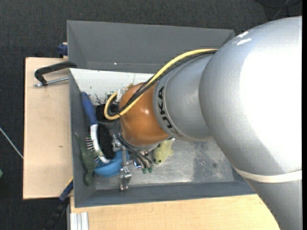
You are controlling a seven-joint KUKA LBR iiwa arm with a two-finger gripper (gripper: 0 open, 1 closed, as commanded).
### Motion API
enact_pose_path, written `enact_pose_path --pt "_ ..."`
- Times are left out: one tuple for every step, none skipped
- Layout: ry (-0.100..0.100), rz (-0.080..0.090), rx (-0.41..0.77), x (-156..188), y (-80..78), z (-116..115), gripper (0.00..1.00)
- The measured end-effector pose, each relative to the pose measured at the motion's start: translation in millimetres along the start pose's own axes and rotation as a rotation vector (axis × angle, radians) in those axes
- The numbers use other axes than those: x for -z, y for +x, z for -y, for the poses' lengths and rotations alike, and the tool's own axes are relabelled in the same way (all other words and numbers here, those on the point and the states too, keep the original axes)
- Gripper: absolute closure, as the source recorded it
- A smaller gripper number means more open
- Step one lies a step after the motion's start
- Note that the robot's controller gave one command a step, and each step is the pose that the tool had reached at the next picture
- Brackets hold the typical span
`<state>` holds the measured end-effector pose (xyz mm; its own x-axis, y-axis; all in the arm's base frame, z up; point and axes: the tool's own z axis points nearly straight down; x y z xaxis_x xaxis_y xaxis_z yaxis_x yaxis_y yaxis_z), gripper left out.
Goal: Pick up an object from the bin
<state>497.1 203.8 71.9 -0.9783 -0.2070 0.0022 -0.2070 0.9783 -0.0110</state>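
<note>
My gripper (125, 174) hangs low near the bin's front wall, left of centre, under the arm's orange cover. Just to its left lies a blue rounded thing (109, 166), touching or nearly touching it. A black brush head with white bristles (100, 140) lies behind that, and its blue handle (88, 108) runs along the left wall towards the back. A dark green floppy thing (86, 158) lies against the left wall by the front corner. To the gripper's right a pale yellow lump (163, 152) rests on the bin floor, partly hidden by the arm.
The arm and its orange cover hide most of the bin's middle and right. A bare stretch of floor shows to the right of the yellow lump, near the front wall. The front wall stands close in front of the gripper.
</note>
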Motion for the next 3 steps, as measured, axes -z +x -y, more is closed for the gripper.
enact_pose_path --pt "0.0 0.002 0.0 1 -0.8 1 1.0" --pt "-0.01 0.005 -0.002 56 -1.4 2 1.0" --pt "-0.012 0.007 -0.001 102 -2.2 2 1.0"
